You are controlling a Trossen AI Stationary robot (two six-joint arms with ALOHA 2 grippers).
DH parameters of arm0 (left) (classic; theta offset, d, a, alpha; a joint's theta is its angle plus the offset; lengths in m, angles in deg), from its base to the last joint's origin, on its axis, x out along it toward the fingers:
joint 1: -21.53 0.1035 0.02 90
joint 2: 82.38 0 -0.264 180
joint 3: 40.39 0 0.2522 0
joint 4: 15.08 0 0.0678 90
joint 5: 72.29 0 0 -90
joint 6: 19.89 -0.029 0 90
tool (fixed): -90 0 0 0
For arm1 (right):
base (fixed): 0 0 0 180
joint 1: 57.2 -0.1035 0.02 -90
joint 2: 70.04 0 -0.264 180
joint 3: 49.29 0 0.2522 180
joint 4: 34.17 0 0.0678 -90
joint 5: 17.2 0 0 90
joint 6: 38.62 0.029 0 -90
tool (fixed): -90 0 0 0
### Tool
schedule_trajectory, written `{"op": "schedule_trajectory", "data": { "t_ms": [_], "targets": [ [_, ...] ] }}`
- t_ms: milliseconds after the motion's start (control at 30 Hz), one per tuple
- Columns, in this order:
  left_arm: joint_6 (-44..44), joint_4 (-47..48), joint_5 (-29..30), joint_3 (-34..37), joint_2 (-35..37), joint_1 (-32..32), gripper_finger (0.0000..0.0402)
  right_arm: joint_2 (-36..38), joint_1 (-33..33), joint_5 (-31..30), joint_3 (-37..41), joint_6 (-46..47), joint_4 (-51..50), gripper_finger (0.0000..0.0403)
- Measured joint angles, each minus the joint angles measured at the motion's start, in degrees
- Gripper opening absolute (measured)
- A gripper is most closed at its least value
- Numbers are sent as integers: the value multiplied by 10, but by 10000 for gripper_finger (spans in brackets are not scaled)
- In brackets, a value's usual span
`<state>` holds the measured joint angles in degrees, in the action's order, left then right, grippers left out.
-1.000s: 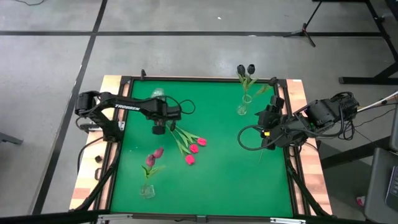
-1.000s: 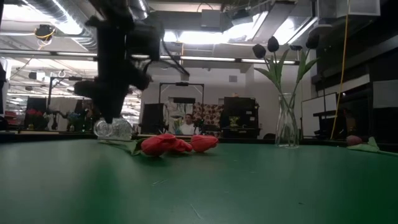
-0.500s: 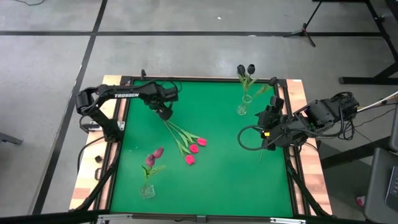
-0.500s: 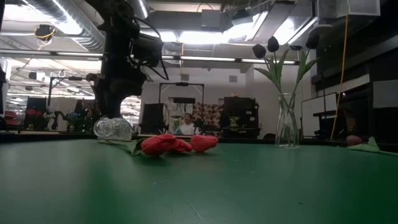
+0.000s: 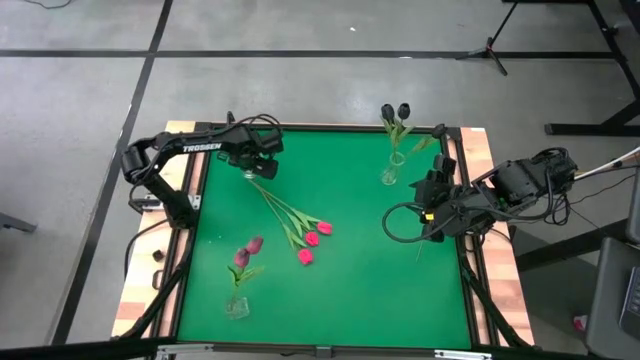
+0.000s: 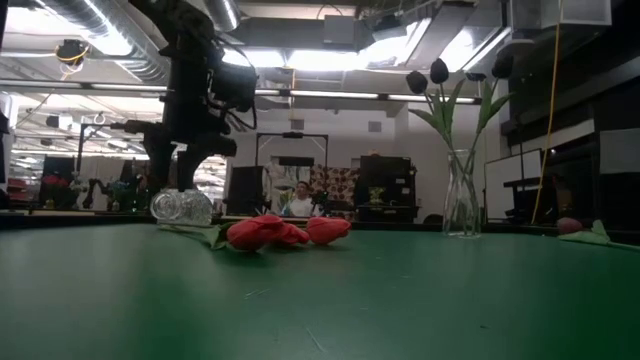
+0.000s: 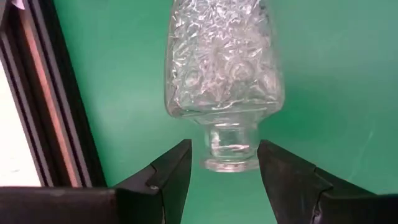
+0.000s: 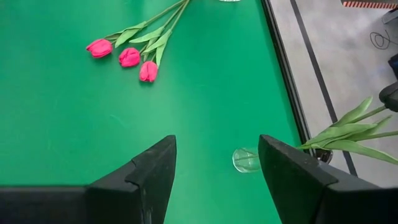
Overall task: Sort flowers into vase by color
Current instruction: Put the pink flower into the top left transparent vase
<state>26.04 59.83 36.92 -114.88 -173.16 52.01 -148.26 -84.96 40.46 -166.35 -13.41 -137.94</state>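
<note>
Three pink tulips (image 5: 310, 238) lie flat on the green table, stems toward the far left. A ribbed glass vase (image 7: 221, 68) lies on its side near the far left corner. My left gripper (image 7: 224, 149) points down, open, one finger on each side of its neck (image 7: 231, 144), seemingly just above it (image 6: 182, 207). An upright vase with dark tulips (image 5: 393, 140) stands at the far right, and another with maroon-pink tulips (image 5: 240, 280) at the near left. My right gripper (image 8: 217, 140) hangs open and holds nothing, high over the right side.
The table's raised black rim (image 7: 43, 106) runs close beside the lying vase. The dark-tulip vase's base (image 8: 247, 160) and leaves (image 8: 348, 134) lie beyond my right gripper, toward the far edge. Open green surface spans the middle and near right.
My left gripper has swung from above the pink tulips' stem ends toward the table's far left corner, rolling about its own axis on the way, and now stands over the lying vase. The tulips and vases have not moved.
</note>
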Motion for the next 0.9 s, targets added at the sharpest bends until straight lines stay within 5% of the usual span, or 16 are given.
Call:
{"op": "schedule_trajectory", "data": {
  "t_ms": [900],
  "targets": [
    [-60, -11, -44, 0, 0, -18, 181, 0, 0, 34, 0, -26, 0, 227]
  ]
}}
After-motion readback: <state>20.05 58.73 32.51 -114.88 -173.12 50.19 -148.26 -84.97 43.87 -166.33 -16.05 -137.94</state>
